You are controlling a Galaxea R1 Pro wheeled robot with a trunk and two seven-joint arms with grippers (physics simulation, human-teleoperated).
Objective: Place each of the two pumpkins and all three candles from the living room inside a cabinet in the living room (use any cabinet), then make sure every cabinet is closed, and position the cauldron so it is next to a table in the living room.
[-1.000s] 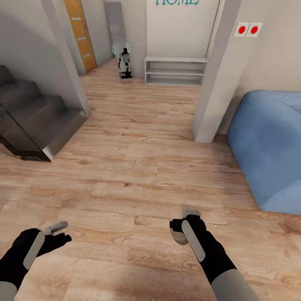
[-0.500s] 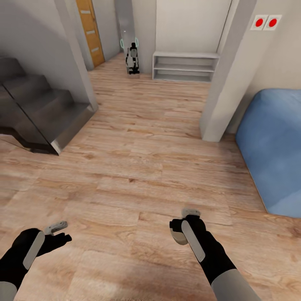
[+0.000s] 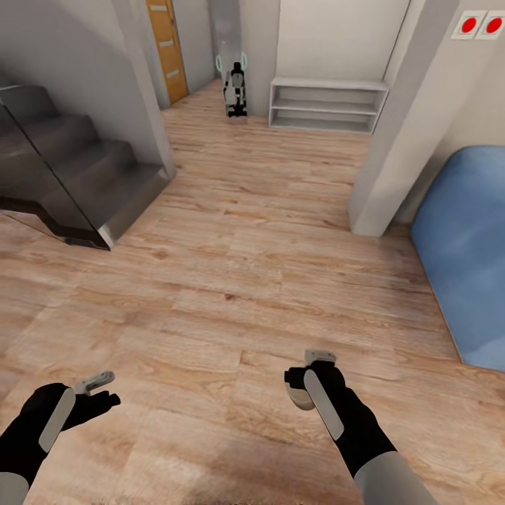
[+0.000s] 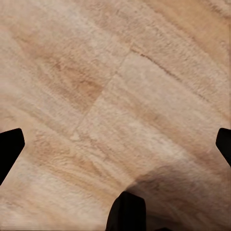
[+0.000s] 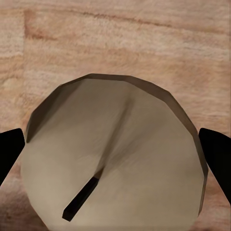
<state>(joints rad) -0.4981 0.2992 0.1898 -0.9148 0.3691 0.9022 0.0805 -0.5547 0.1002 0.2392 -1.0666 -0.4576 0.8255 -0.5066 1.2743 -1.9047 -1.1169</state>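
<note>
**A:** Candle (image 3: 302, 398) first: where is it in the head view?

**B:** Low at about 5 o'clock, in the right gripper (image 3: 306, 382). A grey-beige stub peeks out just under the fingers, which are clamped on its sides. It is carried over bare wooden floor (image 3: 231, 280), I judge so it can travel to a cabinet.

**A:** And the other arm?

**B:** The left gripper (image 3: 98, 389) sits at 8 o'clock, held low and forward with nothing in it. Ahead, grey stairs (image 3: 77, 182) lie at 10 o'clock, a white shelf unit (image 3: 326, 105) at 1 o'clock, a blue sofa (image 3: 466, 252) at 3 o'clock. No dark-brown cabinet is among them, so this looks like transit.

**A:** The left wrist view?

**B:** Floor planks, with dark fingertips (image 4: 9, 147) at opposite edges: spread wide apart, empty, likely kept free for opening a drawer.

**A:** The right wrist view?

**B:** The candle's flat top (image 5: 115, 159) faces the camera, its dark wick (image 5: 82, 198) toward 7 o'clock. Fingertips (image 5: 216, 147) press at either side. It seems upright and centred, so the hold looks secure.
</note>
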